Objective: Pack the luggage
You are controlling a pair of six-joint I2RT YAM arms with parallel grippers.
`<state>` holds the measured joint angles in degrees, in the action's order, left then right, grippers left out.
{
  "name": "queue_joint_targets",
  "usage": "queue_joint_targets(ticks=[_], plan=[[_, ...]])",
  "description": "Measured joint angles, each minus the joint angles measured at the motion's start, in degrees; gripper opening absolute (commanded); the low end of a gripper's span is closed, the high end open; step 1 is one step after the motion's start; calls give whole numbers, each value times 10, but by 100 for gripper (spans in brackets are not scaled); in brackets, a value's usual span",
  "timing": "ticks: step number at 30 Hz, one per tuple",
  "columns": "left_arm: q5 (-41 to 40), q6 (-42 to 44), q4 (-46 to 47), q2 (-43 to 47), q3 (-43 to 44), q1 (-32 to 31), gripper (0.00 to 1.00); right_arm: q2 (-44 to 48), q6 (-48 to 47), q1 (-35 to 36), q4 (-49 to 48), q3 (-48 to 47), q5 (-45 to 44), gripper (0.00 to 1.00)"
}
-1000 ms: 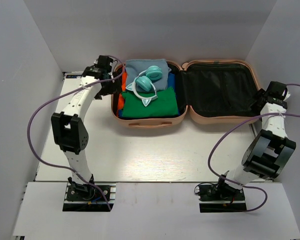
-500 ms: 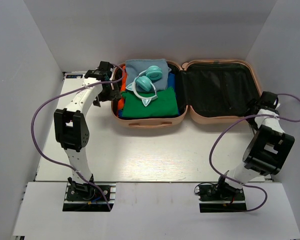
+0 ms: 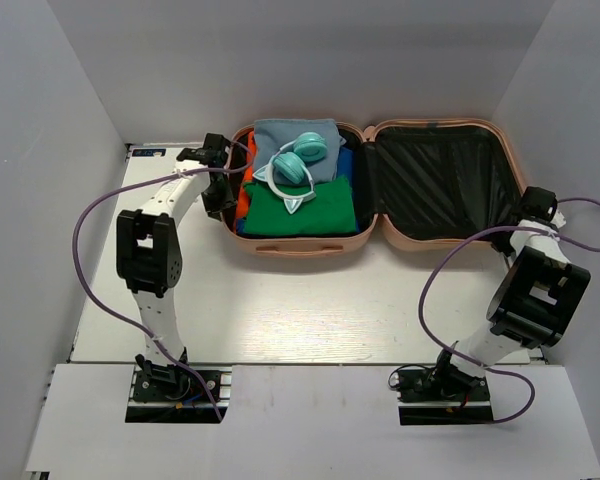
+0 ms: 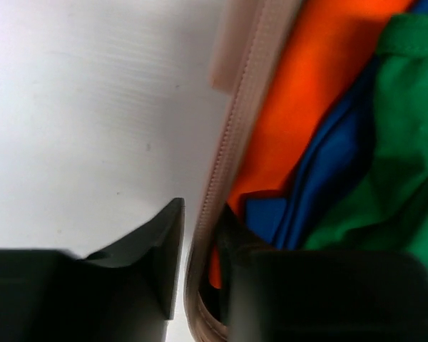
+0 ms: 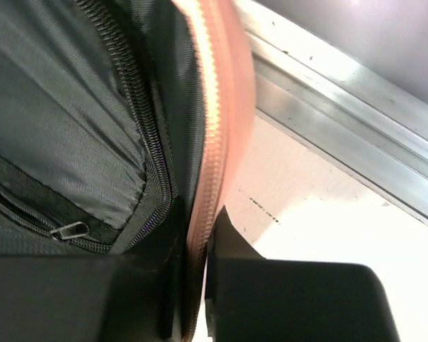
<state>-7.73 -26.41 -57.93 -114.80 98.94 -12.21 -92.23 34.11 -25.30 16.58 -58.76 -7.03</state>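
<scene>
Right claw (image 5: 197,217) is pinching luggage (image 3: 300,246) rim at 3 o'clock. Left claw (image 4: 200,214) is straddling the 9 o'clock rim, grip unclear.

The left gripper (image 3: 224,188) has been lowered at the luggage (image 3: 310,246), with its jaws now astride the left rim. The right gripper (image 3: 532,206) has reached the lid's right rim and pinches it.

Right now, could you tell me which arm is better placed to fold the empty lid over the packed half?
Probably the right: the right gripper straddles the empty lid rim of the luggage; the left gripper straddles the packed half's rim.
</scene>
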Motion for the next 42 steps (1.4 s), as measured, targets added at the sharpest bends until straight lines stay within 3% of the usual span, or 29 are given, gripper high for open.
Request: queue_joint_targets(ticks=[1, 2, 8, 13, 22, 27, 32, 38, 39, 40, 42], plan=[[8, 0, 4, -1, -2, 0, 29, 0, 6, -2, 4, -4, -3, 0], [14, 2, 11, -2, -6, 0, 20, 0, 9, -2, 12, -11, -6, 0], [27, 27, 41, 12, -33, -3, 0, 24, -75, 20, 61, -50, -15, 0], [19, 30, 62, 33, -63, -14, 0, 102, -151, 58, 92, -78, -33, 0], [-19, 4, 108, 130, -193, -74, 0, 224, -309, 169, 168, -168, -34, 0], [-38, -11, 115, 152, -221, -97, 0, 250, -433, 263, 172, -223, 74, 0], [-49, -27, 119, 165, -236, -116, 0, 251, -511, 393, 167, -229, 241, 0], [-52, -49, 123, 187, -264, -135, 0, 257, -547, 477, 167, -229, 313, 0], [-53, -50, 124, 188, -265, -135, 0, 257, -541, 486, 165, -229, 310, 5], [-53, -51, 123, 189, -265, -135, 0, 257, -527, 490, 162, -229, 299, 18], [-54, -55, 119, 190, -265, -135, 0, 252, -478, 491, 155, -229, 212, 29]])
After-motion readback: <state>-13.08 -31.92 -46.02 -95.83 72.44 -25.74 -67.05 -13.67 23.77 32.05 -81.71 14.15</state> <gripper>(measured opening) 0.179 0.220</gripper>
